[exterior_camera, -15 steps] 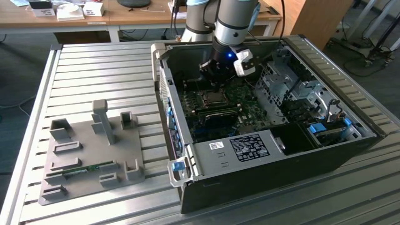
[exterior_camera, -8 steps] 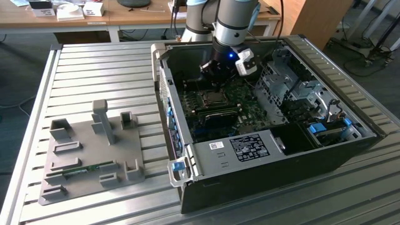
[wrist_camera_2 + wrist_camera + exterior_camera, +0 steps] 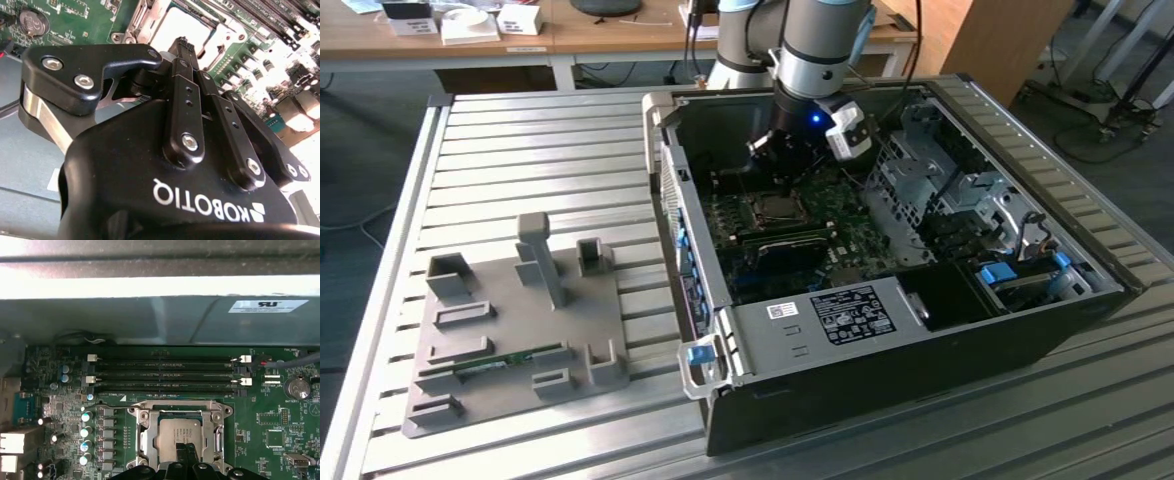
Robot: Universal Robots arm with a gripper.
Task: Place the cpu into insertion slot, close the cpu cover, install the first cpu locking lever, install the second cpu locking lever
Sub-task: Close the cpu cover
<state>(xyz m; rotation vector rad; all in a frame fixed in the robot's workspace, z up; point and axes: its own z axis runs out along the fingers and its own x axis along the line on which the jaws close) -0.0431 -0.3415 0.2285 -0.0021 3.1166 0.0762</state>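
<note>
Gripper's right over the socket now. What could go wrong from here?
1. The shut gripper hangs right over the chip; a hard or off-centre push might scratch it or shift it in its seat.
2. I cannot tell whether the cover lies fully flat, so pressing could bend it.
3. The memory slots and capacitors stand close by; sideways drift might clip them.

On the glossy green motherboard (image 3: 260, 410), the cpu (image 3: 179, 436) has a dull grey metal top. The cpu cover (image 3: 144, 440) around it is bright, smooth metal. The gripper (image 3: 182, 44) above the motherboard is smooth black.
</note>
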